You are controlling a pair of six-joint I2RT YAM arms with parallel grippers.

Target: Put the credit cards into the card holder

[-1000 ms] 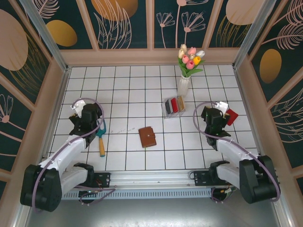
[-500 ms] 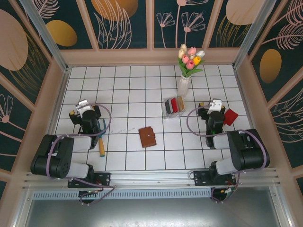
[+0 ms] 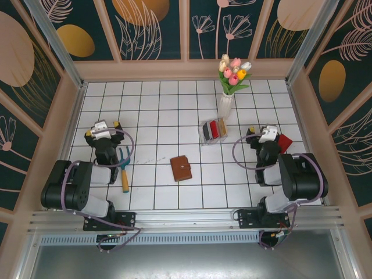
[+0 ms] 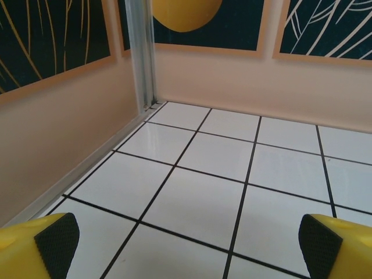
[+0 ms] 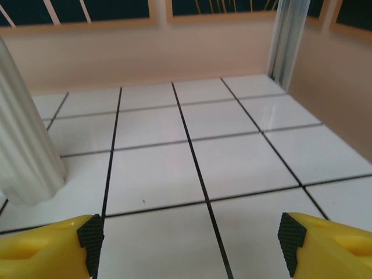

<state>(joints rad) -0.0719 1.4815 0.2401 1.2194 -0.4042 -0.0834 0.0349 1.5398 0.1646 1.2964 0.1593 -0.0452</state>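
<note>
L gripper (image 3: 102, 128) sits near the left edge of the table (image 3: 157, 110), about mid-depth. Jaws spread wide, nothing between them. In the left wrist view (image 4: 189, 241) both yellow fingers w/ black pads (image 4: 57, 244) frame bare white tile; the far-left corner of the table and the side wall (image 4: 52, 133) lie ahead.

R gripper (image 3: 266, 133) sits near the right edge, about the same depth. Also wide open and holding nothing. In the right wrist view (image 5: 189, 238) there is bare tile between the pads (image 5: 91, 235), w/ a ribbed white vase (image 5: 26, 157) at the left of the view.

Card holder (image 3: 181, 168): brown, closed, flat on the tiles near the table centre, slightly toward the near edge. Well apart from both grippers, roughly between the two arms.

Credit cards (image 3: 214, 129): red and dark ones stand on edge inside a clear box (image 3: 204, 135), right of centre toward the far edge. Box is just beside the vase (image 3: 225, 106), which holds tulips (image 3: 233, 71).

One more red card (image 3: 285, 143) lies near the right edge, just beside the R gripper and partly hidden by it; can't tell if they touch.

Toy garden fork, wooden handle, lies near the left arm toward the near-left corner.
</note>
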